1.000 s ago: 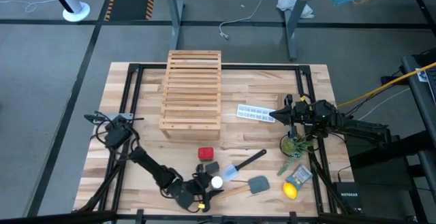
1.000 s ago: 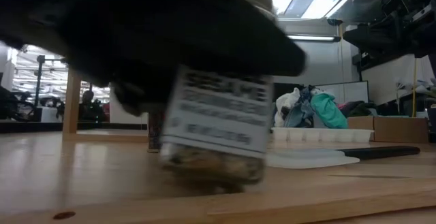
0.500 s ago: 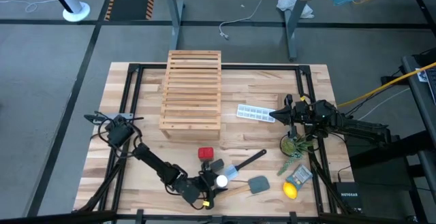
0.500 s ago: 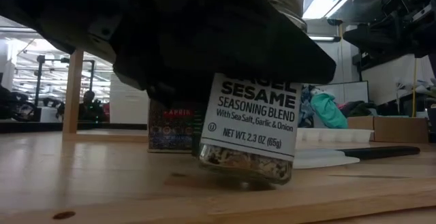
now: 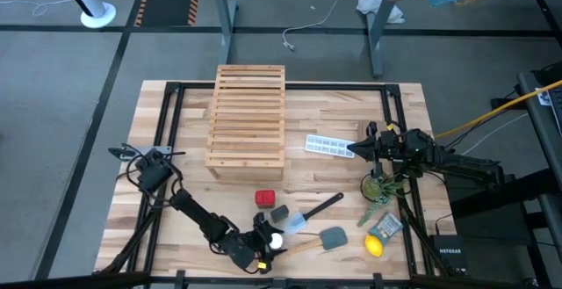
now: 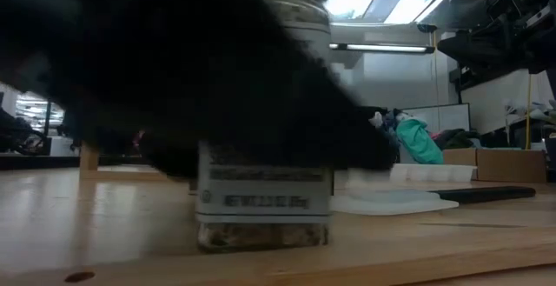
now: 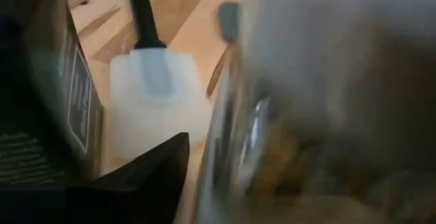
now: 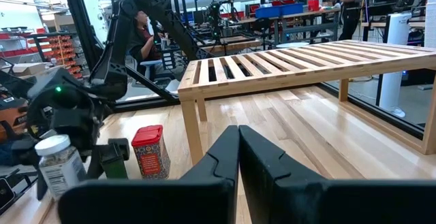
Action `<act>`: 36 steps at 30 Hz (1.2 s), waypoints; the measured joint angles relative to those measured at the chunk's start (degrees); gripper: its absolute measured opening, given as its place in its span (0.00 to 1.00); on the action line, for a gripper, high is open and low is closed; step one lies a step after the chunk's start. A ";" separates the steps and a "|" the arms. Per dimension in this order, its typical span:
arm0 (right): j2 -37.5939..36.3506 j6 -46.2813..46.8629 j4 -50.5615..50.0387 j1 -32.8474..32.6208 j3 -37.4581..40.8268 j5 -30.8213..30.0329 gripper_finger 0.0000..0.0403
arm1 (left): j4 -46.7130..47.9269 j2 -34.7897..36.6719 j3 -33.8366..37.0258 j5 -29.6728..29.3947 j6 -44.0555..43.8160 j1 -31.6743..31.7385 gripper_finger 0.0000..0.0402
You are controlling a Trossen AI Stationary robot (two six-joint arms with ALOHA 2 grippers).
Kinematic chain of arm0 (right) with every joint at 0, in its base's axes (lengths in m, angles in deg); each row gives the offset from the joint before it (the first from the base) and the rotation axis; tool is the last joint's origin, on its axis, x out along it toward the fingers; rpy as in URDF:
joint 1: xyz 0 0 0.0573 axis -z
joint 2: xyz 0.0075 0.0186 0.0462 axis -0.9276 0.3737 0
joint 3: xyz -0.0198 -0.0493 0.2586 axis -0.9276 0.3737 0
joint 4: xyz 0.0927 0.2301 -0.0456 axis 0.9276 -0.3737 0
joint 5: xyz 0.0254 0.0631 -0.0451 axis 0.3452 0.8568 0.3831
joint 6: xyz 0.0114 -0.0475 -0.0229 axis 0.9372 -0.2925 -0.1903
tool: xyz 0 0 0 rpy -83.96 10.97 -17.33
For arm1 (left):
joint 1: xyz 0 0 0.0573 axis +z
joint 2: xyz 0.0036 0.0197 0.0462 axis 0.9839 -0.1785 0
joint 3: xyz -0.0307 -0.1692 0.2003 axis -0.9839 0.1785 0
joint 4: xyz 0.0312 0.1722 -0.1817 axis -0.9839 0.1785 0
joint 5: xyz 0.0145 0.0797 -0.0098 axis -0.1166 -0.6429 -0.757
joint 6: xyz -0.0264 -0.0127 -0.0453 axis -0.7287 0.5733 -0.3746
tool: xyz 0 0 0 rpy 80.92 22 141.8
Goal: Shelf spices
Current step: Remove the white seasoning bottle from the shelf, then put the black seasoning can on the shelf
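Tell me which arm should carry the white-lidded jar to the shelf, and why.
Left. The left gripper is already around the clear jar at the table's near edge. The right gripper sits shut by the ice-cube tray, away from the spices.

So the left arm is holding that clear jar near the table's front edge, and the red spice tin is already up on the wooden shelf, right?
Not quite. The red tin stands on the table in front of the shelf, as the high view shows. The left gripper is letting go of the clear jar near the front edge.

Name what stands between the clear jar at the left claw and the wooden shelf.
In the high view, the red spice tin and black container stand between the jar and the shelf.
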 joint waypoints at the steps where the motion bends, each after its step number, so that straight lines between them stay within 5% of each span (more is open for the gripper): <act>1: 0.01 -0.02 0.00 0.02 0.00 0.00 0.04 | -0.12 0.11 0.02 -0.02 -0.90 -0.06 0.70; 11: 0.00 0.00 0.00 0.00 -0.02 0.00 0.04 | -3.56 -0.47 0.06 -3.92 5.18 -1.91 0.72; 27: 0.00 0.00 0.00 0.00 0.00 0.00 0.04 | -4.37 3.53 0.00 -19.64 15.96 -7.52 0.72; 36: 0.00 0.00 0.02 0.01 0.00 0.00 0.04 | -4.25 13.76 0.00 -27.11 38.07 -11.68 0.72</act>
